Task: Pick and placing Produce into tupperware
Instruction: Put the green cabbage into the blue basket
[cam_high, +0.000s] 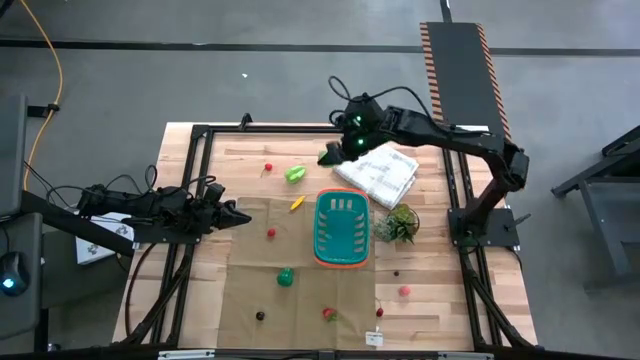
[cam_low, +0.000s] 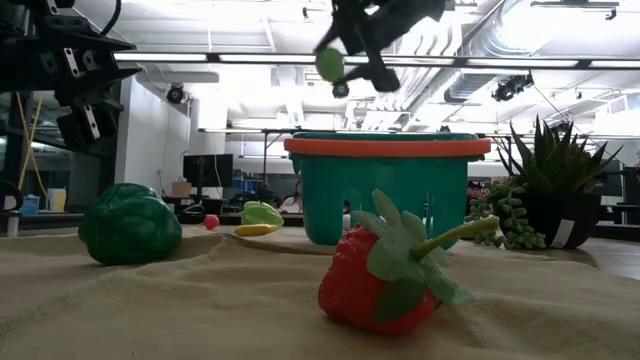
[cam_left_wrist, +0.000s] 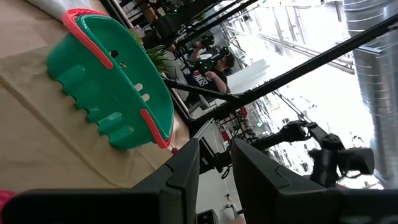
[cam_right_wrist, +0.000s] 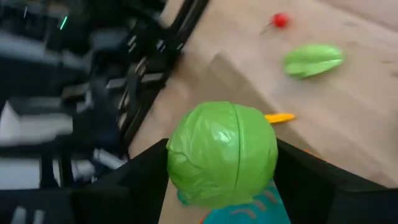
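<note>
Green round cabbage (cam_right_wrist: 222, 154) clamped in right gripper (cam_right_wrist: 224, 180) above teal basket (cam_high: 342, 230); left gripper (cam_high: 237, 217) jaws narrow, empty

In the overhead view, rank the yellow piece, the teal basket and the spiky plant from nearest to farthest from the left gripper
1. yellow piece, just ahead of the left gripper
2. teal basket, mid-table
3. spiky plant, beyond the basket, on the right arm's side

White cloth bundle (cam_high: 380, 172) beside a spiky potted plant (cam_high: 398, 226) — on bare part of wooden table.
</note>
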